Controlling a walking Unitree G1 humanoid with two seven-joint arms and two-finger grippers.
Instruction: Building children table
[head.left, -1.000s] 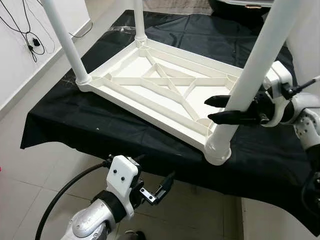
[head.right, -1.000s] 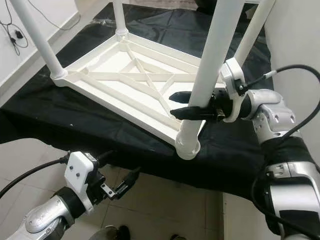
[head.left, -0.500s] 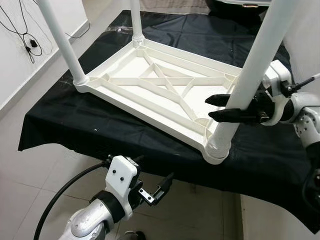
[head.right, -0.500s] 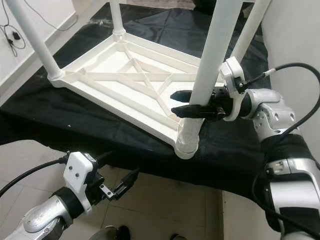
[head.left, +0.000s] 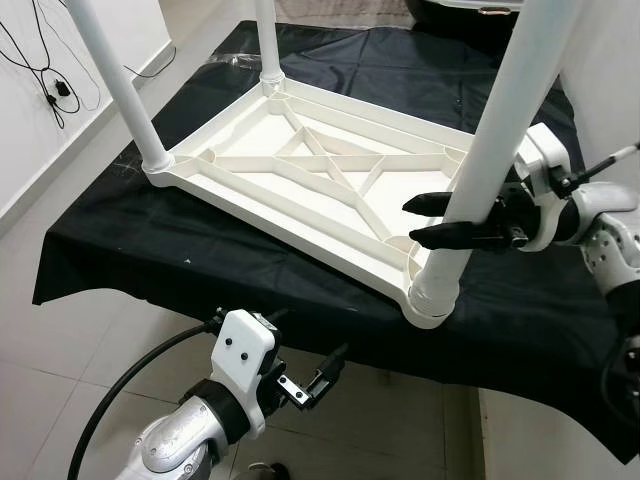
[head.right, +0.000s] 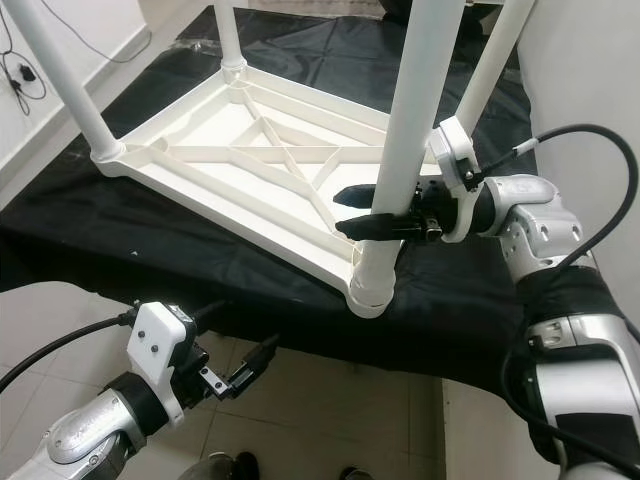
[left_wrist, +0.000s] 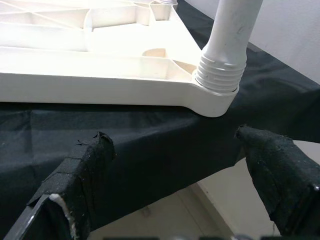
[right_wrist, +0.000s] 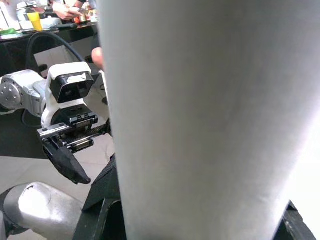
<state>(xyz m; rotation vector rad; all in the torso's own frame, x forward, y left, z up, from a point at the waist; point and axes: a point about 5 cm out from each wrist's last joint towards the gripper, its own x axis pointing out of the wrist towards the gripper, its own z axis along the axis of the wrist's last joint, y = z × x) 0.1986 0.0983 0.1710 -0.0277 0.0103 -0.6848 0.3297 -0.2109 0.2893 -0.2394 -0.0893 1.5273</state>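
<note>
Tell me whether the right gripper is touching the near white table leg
Touching. In the right eye view the right gripper has its black fingers closed around the near table leg, pressed against it just above the threaded socket.

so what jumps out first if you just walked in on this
A white plastic table lies upside down on a black cloth, its ribbed underside showing and white legs rising from the corners. The right gripper has its black fingers either side of the nearest leg, just above the threaded socket at the near corner. The left gripper hangs open and low, in front of the cloth's edge.
</note>
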